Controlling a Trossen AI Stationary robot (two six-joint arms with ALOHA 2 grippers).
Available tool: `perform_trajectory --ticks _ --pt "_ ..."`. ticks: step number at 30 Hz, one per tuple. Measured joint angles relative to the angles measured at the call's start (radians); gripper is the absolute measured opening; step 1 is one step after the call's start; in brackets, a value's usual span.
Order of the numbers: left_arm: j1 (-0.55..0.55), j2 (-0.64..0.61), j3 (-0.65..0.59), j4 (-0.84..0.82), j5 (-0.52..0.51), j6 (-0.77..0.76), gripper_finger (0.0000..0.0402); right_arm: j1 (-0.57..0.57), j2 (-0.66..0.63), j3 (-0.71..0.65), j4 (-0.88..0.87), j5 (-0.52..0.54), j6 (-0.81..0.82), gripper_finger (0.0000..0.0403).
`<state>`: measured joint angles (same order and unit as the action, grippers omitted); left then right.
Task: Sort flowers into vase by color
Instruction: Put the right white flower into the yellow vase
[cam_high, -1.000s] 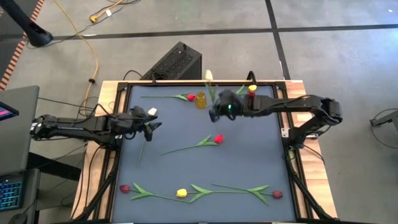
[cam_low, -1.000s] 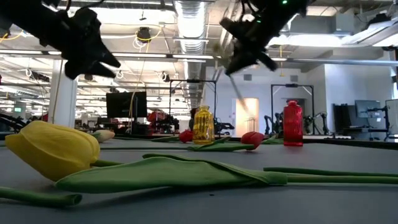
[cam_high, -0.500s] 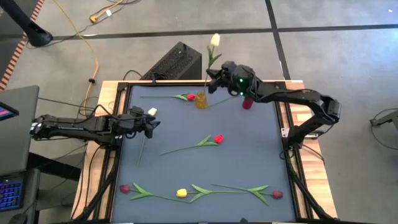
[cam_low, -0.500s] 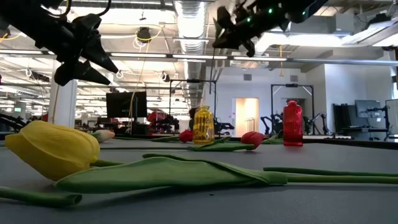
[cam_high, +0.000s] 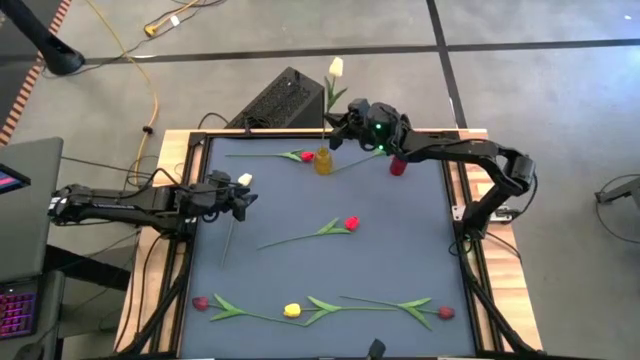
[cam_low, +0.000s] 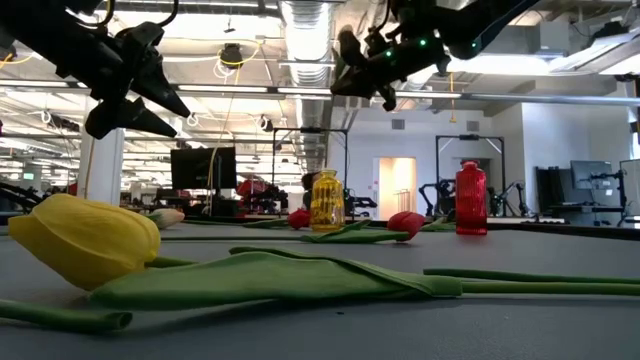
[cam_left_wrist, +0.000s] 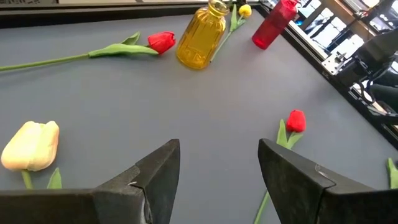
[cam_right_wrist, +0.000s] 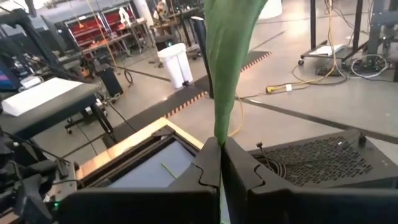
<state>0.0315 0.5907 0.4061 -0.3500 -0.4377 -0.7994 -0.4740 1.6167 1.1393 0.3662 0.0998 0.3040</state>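
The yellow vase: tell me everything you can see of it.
The yellow vase is a small bottle of clear amber-yellow, glass or plastic by its look, with a ribbed round body and a narrow neck. It stands upright on the dark mat near the table's far edge, beside a red tulip and some way from the red vase. A thin green stem rises from its mouth to a cream tulip; the right tool, above the vase, is shut on that stem.

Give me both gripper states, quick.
Left gripper: open, holding nothing, above the cream-white tulip.
Right gripper: shut on a cream tulip, held over the yellow vase.
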Motion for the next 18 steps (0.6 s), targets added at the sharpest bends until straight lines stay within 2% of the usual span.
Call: perform_trajectory --ticks 18 --pt "0.001 0.000 0.000 -0.006 -0.027 0.004 0.0206 -0.020 0.007 0.000 0.017 0.003 -0.025 0.0030"
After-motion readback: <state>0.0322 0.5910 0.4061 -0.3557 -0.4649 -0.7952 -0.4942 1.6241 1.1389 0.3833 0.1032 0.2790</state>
